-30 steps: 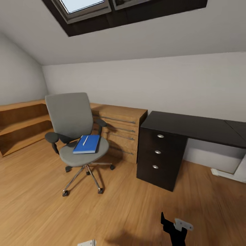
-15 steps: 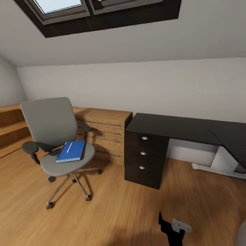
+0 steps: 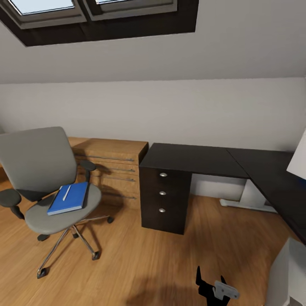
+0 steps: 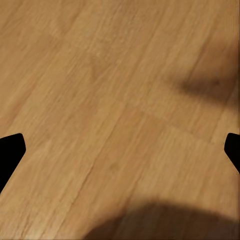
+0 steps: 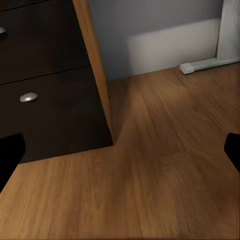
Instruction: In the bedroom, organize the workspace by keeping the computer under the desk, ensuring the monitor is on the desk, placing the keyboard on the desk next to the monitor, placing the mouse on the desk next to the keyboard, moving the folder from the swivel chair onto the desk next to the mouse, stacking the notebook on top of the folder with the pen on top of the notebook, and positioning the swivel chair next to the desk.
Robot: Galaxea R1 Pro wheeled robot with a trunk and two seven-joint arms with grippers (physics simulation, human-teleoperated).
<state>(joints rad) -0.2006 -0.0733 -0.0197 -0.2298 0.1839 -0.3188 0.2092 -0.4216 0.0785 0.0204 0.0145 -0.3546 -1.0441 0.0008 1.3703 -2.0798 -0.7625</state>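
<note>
a: so, how much of the workspace can be judged as sorted?

b: very little. the blue folder point(image 3: 69, 198) is seen lying on the grey seat of the swivel chair point(image 3: 44, 187), with the white pen point(image 3: 66, 192) laid on top of it. a notebook cannot be made out. the chair is parked beside the wooden dresser point(image 3: 111, 170), apart from the desk point(image 3: 199, 159).

a: and the desk itself?

b: the glossy black top in view is bare on the drawer-unit side. a white slab at the right edge point(image 3: 298, 158) may be the monitor's back, but that cannot be confirmed. keyboard, mouse and computer cannot be accounted for from here.

a: what is held by the grippers?

b: nothing. the left gripper point(image 4: 120, 150) is spread wide over plain wood floor point(image 4: 100, 100), and the right gripper point(image 5: 120, 155) is spread just as wide, pointed at the drawer unit point(image 5: 45, 85) and the desk's white leg point(image 5: 210, 60). nothing sits between either pair of fingers.

a: so what is left?

b: nearly everything, by this judgement: the folder is to be fetched, the stack rebuilt on the desk, the chair brought alongside.
</note>
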